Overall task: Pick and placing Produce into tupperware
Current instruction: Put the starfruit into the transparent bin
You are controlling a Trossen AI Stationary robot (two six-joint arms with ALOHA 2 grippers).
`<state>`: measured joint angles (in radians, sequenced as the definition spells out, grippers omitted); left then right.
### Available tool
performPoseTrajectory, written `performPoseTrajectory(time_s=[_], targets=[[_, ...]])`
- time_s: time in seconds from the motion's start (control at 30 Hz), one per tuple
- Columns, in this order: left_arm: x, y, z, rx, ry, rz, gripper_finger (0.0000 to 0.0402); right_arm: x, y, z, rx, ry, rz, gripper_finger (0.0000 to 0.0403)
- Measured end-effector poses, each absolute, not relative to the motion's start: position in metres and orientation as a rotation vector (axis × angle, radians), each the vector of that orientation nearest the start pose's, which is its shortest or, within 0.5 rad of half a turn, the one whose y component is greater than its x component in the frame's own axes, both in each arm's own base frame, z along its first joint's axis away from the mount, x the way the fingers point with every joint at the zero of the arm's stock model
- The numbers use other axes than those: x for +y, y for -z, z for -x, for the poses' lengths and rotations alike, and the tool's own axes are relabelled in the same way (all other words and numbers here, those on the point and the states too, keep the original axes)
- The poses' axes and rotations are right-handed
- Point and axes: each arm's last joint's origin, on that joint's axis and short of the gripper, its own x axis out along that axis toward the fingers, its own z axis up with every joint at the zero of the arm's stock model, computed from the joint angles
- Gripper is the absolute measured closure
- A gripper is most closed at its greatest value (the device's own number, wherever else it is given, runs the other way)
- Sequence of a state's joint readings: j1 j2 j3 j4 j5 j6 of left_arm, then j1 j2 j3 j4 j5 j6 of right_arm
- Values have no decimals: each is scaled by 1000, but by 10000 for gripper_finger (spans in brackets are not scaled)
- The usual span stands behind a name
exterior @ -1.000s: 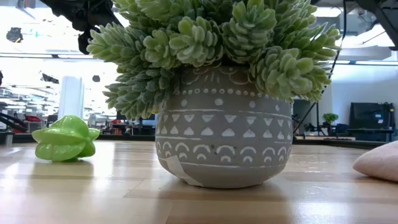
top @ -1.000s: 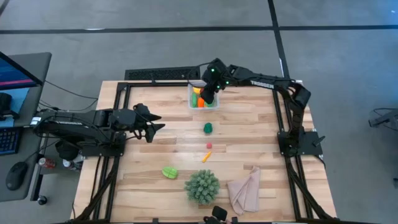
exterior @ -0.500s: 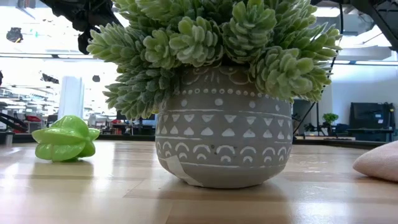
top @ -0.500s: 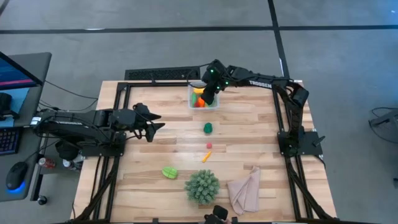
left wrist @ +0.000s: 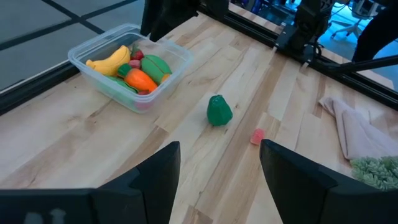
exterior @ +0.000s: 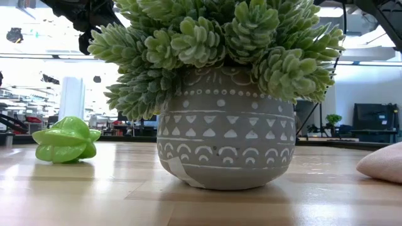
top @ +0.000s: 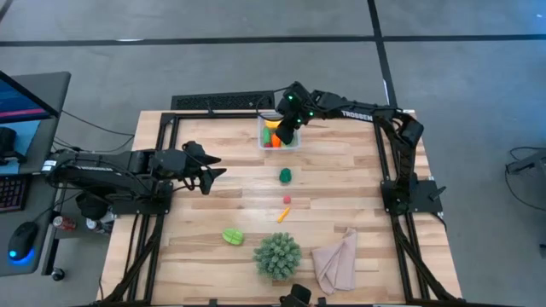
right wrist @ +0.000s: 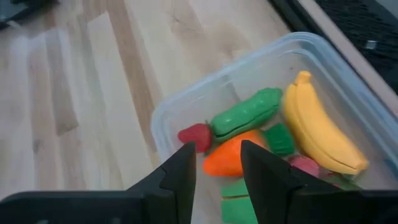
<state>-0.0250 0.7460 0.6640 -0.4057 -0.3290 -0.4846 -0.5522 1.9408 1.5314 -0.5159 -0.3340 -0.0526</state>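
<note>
The right gripper (top: 285,134) hangs over the tupperware (top: 293,144) at the far edge of the table (top: 341,188), its fingers (right wrist: 186,171) spread a little with nothing between them; the wrist view looks straight down past them into the container. Inside the tupperware (right wrist: 186,106) lie a yellow banana (right wrist: 317,127), a green cucumber-like piece (right wrist: 245,112), an orange carrot (right wrist: 227,158), a red berry (right wrist: 194,135) and some smaller green and pink pieces.

The left gripper (top: 209,174) waits above the table's left side, released and empty, its 2 fingers (left wrist: 158,177) apart; its wrist view shows the filled tupperware (left wrist: 106,68) farther off.

4 pieces of produce lie loose on the wood: a dark green pepper (top: 286,176) near the container; a small red berry (top: 287,199) closer in; a small orange piece (top: 282,215) just beside it; a light green star fruit (top: 232,236) near the potted plant (top: 277,255). A beige cloth (top: 337,260) lies just beside the plant.
</note>
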Motion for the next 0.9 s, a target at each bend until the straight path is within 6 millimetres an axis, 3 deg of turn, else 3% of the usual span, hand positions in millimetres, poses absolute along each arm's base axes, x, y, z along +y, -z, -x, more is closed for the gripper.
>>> performPoseTrajectory(time_s=[0.7,0.9], targets=[[6,-278,-159,395,-423,373,189,-205,-230,-365,865,131,-385,284],[6,-276,-162,406,-426,370,189,-189,-232,-362,902,-25,-445,284]])
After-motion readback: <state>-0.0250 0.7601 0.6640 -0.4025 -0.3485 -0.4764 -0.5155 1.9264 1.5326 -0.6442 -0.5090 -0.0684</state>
